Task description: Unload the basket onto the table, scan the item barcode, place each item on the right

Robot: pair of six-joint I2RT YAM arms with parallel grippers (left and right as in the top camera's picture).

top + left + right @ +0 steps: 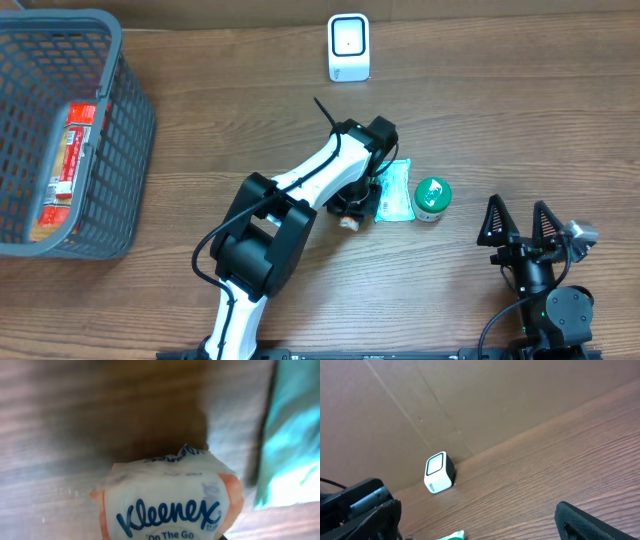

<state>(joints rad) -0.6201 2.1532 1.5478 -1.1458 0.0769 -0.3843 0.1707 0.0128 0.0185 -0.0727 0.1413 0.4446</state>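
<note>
My left gripper [349, 214] is down at the table's middle, shut on a small white and orange Kleenex tissue pack [170, 502], whose end [348, 222] peeks out under the arm in the overhead view. The pack fills the lower centre of the left wrist view, logo facing the camera; no barcode shows. The white scanner [348, 48] stands upright at the far edge, also in the right wrist view [439, 472]. My right gripper [520, 226] rests open at the front right with nothing between its fingers [376, 519].
A teal packet [395, 192] lies just right of the left gripper, with a green round tub [432, 198] beside it. A grey mesh basket [135, 130] at the far left holds a red pack [65, 165]. A cardboard wall [470, 400] backs the table.
</note>
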